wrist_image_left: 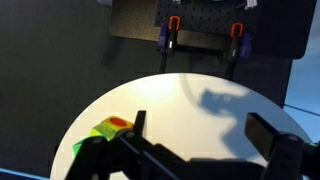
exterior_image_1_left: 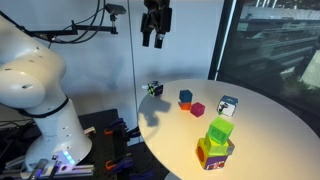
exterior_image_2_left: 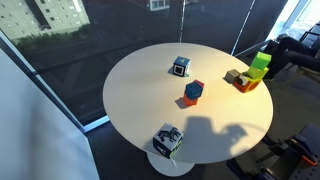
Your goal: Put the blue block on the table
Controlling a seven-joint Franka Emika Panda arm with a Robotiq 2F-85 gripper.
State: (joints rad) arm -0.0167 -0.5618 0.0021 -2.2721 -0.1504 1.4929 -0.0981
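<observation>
As far as could be told from both exterior views, found the blue block sitting on the orange block, near the middle of the cream top, close beside the magenta cube and gripped by nothing. Could not settle, from the steeper exterior view, whether touching that cube or merely just beside it, nor rule out an edge leaning on it. Spotted the gripper high above the table's edge, well apart from every block. Checked the wrist view and saw the jaws spread wide with nothing between them, only bare tabletop and a slice of the green blocks below. Noted the other pieces standing apart from the blue one: the white-and-dark-blue patterned cube, the dark multicoloured cube near the rim, and the green blocks stacked at another edge. Judged the placing done, or as good as done, with block down, grip released and arm high and clear. Judged little left, perhaps only a return to rest. Saw nothing calling for another grasp.
</observation>
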